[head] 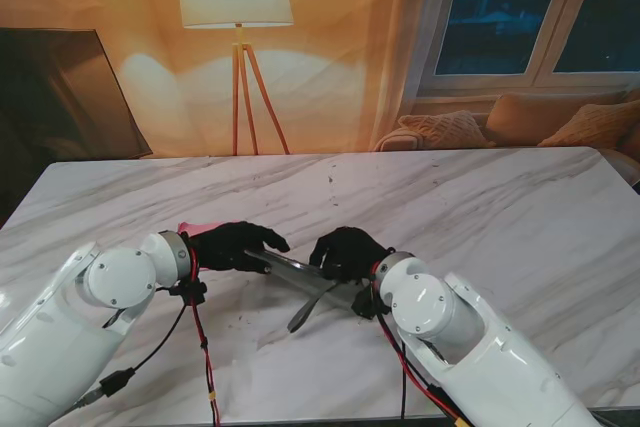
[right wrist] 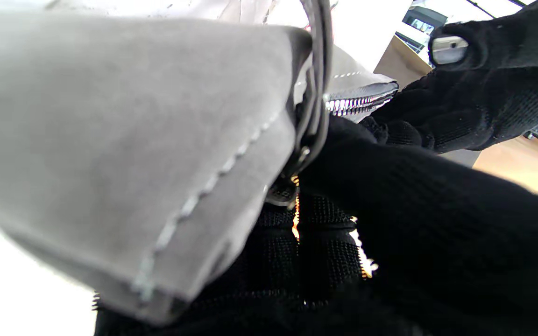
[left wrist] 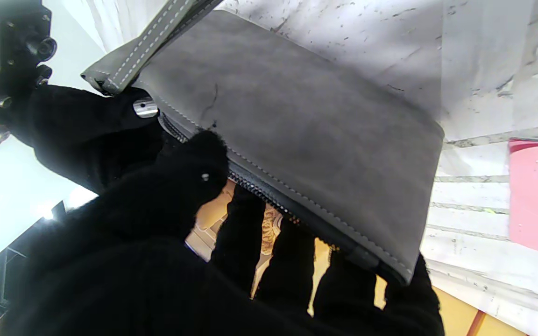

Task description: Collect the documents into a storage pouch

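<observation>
Stand view: right hand grips grey pouch, left hand (head: 235, 245) still closing on it; contents hidden.

Both arms are glossy white shells with rounded joint housings and silver rings at the wrists. The left hand (head: 235, 245) and right hand (head: 345, 252) wear black knit gloves. Red and black cables (head: 203, 352) hang under each wrist.
</observation>
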Available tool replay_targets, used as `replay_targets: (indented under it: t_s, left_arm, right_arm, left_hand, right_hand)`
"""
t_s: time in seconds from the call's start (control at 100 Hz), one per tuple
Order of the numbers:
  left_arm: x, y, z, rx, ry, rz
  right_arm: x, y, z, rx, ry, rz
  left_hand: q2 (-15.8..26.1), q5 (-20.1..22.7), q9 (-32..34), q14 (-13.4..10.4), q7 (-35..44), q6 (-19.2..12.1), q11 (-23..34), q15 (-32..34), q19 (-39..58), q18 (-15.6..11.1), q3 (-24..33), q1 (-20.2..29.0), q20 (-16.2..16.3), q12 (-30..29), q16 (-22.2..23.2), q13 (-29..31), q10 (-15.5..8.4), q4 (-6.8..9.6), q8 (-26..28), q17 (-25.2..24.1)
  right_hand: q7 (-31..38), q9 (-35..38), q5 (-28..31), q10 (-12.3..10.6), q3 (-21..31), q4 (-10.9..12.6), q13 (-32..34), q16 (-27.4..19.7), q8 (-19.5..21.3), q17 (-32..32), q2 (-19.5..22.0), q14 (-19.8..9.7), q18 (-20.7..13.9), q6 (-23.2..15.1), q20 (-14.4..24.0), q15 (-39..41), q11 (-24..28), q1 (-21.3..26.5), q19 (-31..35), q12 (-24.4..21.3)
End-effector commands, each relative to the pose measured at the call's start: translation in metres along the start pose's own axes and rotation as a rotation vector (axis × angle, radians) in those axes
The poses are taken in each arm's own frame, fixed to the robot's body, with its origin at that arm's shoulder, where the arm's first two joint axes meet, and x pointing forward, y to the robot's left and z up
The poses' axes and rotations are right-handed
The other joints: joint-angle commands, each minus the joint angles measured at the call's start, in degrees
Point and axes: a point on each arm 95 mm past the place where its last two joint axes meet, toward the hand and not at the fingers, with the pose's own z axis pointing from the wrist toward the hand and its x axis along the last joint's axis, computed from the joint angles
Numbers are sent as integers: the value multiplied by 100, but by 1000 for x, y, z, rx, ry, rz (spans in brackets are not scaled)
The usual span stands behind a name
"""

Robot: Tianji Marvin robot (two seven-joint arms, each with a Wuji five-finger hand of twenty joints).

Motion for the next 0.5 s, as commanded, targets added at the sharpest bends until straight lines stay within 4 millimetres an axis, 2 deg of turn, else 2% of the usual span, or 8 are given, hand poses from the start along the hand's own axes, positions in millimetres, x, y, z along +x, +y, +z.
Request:
replay_targets:
  t_s: [0.0, 0.1, 0.18, 0.27, 0.34, 0.37, 0.44, 0.49]
  left_arm:
    - [-2, 5, 5, -2, -5, -9]
    - [-3, 8, 11, 11, -11, -19]
    - [-4, 10, 17, 25, -13, -23]
    - [-5, 11, 23, 46, -13, -31]
    - [-5, 13, 28, 76, -13, -52]
    - [-5, 14, 30, 85, -9, -64]
    - [-4, 15, 33, 101, -8, -85]
    - [-3, 15, 35, 111, -7, -99]
  right_arm:
    - [-2, -1, 0, 12, -12, 5]
    - [-2, 0, -1, 10, -14, 8]
    - [-3, 1, -2, 8, -14, 10]
    - [-3, 2, -3, 5, -14, 18]
    - [-4, 3, -4, 4, -11, 28]
    - [-5, 3, -5, 4, -10, 30]
    - [-5, 5, -6, 1, -5, 33]
    - [-6, 6, -8, -5, -2, 35]
  left_hand:
    - [-89, 197, 285, 23, 190, -221, 153, 174, 100, 87, 241, 196, 245, 105, 149, 190, -120, -146, 111, 95]
    - [-38, 425, 548, 75, 508, -255, 338, 469, 236, 219, 403, 363, 485, 210, 309, 364, -103, -154, 192, 299]
    - [36, 658, 826, 182, 824, -294, 540, 893, 425, 328, 475, 532, 843, 338, 580, 499, -64, -181, 242, 496]
    - [-151, 947, 1254, 296, 1218, -391, 823, 1373, 794, 392, 393, 940, 1204, 510, 868, 733, -10, -610, 332, 610]
    - [-240, 1271, 2046, 470, 1874, -378, 619, 1811, 1765, 431, -7, 1486, 1303, 1637, 1035, 1110, 91, -871, 117, 554]
    - [-212, 1386, 2314, 541, 2113, -369, 523, 1968, 2306, 415, -153, 1663, 1254, 1832, 1085, 1201, 122, -907, 21, 423]
    - [-51, 1535, 2731, 707, 2671, -374, 468, 2346, 3489, 374, -602, 1919, 623, 2209, 1241, 1366, 212, -884, -165, 170]
    - [7, 1579, 2843, 796, 2853, -359, 581, 2568, 3832, 367, -697, 1993, 519, 2388, 1361, 1403, 280, -858, -121, 123]
  right_hand:
    - [373, -42, 184, 83, 306, -19, 2, 114, 156, 37, 240, 133, -285, -215, 113, 223, 53, 317, 277, 89]
    - [362, -55, 168, 87, 303, -20, -15, 111, 156, 23, 246, 141, -285, -215, 114, 216, 45, 314, 271, 91]
    - [341, -95, 131, 86, 286, -25, -54, 110, 153, -45, 271, 138, -282, -213, 115, 206, 24, 303, 253, 89]
    - [319, -189, -9, 115, 126, -25, -140, 97, 163, -173, 355, 128, -268, -187, 96, 160, -32, 255, 184, 92]
    - [354, -211, -102, 152, -18, 0, -153, 92, 132, -208, 404, 118, -241, -162, 76, 146, -51, 208, 158, 98]
    - [485, -249, -213, 165, -150, 17, -187, 111, 7, -254, 440, 107, -216, -155, 48, 111, -86, 122, 134, 110]
    - [579, -343, -382, 203, -187, -8, -298, 122, -99, -393, 390, 103, -183, -125, 13, 38, -146, -117, 68, 116]
    - [609, -482, -541, 223, -208, -68, -428, 186, -152, -566, 349, 41, -114, -91, -11, -45, -179, -492, -13, 123]
